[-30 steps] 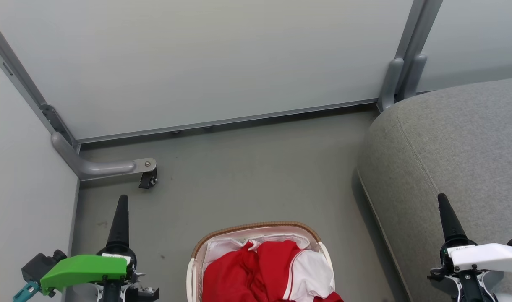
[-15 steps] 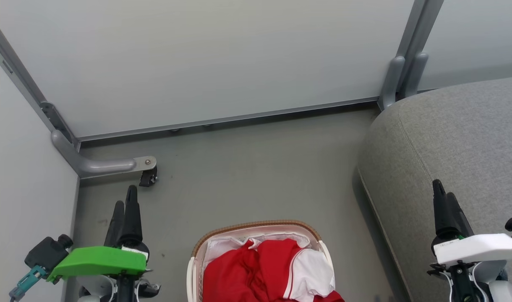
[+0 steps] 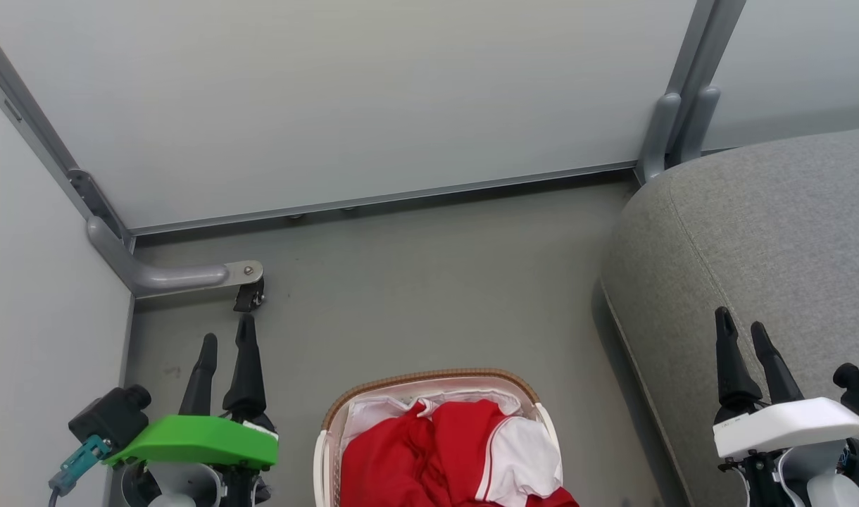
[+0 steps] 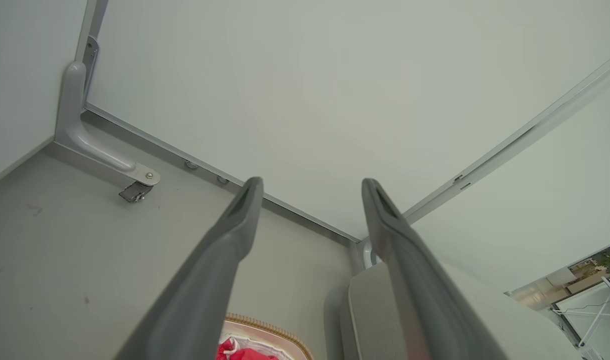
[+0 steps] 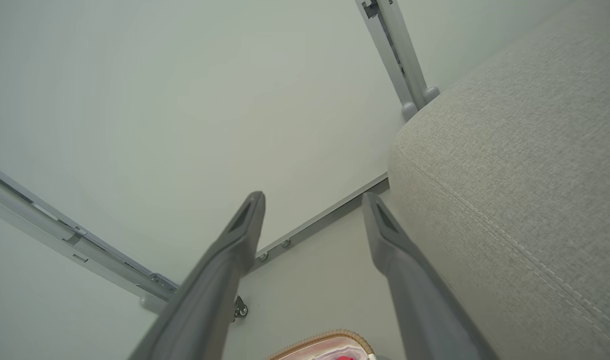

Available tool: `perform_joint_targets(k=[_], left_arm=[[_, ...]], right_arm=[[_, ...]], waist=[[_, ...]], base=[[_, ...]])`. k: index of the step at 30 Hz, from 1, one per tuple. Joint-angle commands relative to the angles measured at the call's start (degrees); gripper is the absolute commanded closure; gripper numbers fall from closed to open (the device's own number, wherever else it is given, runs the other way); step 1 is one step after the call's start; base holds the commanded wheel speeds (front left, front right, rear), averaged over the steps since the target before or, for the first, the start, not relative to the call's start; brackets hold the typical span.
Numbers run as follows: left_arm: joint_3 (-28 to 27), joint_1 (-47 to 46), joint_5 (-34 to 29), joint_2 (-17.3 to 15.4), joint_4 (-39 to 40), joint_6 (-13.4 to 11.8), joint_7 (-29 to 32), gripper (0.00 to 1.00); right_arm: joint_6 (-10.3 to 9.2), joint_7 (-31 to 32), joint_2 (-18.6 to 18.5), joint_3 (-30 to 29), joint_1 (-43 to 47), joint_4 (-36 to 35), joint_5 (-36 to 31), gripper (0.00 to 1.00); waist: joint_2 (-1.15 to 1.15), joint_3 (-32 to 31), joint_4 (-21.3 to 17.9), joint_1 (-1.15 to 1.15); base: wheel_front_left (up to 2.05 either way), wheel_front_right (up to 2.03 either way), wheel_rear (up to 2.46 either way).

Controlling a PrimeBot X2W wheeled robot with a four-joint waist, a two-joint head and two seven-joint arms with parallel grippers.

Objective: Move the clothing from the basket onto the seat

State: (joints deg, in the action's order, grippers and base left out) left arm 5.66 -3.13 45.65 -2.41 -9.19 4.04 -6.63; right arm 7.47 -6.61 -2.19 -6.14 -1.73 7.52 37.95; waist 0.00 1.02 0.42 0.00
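Observation:
The cream basket [image 3: 429, 381] with a brown woven rim stands on the floor at the bottom centre, holding red and white clothing [image 3: 450, 458]. Its rim also peeks in at the bottom of the left wrist view [image 4: 265, 325] and the right wrist view [image 5: 325, 340]. The grey fabric seat [image 3: 767, 239] with a stitched seam fills the right side. My left gripper [image 3: 227, 331] hangs open to the left of the basket, above the floor, nothing between its fingers. My right gripper [image 3: 739, 320] hangs open over the seat's front part, right of the basket, also empty.
Pale partition panels [image 3: 345, 105] close off the back and left. A grey metal foot with a small caster [image 3: 248, 296] sticks out on the floor just beyond my left gripper. Grey floor [image 3: 429, 282] lies between basket, panels and seat.
Both grippers have stayed open and turned about their wrists while rising slightly up the head view. The basket, clothing and seat have stayed put.

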Motion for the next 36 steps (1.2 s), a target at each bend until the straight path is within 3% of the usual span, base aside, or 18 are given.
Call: perform_joint_targets(k=[1, 13, 36], left_arm=[[0.21, -0.05, -2.09, -0.37, 0.41, -0.23, -0.62, 0.0], [1.19, 0.67, -10.49, -0.43, -1.45, -1.14, -2.41, 0.0], [2.9, 0.78, -20.73, -0.53, -5.15, -1.46, -5.47, 0.0]], right_arm=[[0.02, -0.61, -0.42, 0.12, 0.28, -0.57, -2.15, 0.0], [0.02, -2.44, -0.51, 0.97, 0.77, 0.01, -12.25, 0.0], [0.03, -5.52, -0.67, 1.28, 0.72, 0.87, -25.18, 0.0]], waist=[[0.0, 0.02, 0.01, 0.0], [0.0, 0.16, 0.3, 0.0], [0.0, 0.61, 0.83, 0.0]], base=[[0.0, 0.0, 0.0], [0.0, 0.0, 0.0], [0.0, 0.0, 0.0]])
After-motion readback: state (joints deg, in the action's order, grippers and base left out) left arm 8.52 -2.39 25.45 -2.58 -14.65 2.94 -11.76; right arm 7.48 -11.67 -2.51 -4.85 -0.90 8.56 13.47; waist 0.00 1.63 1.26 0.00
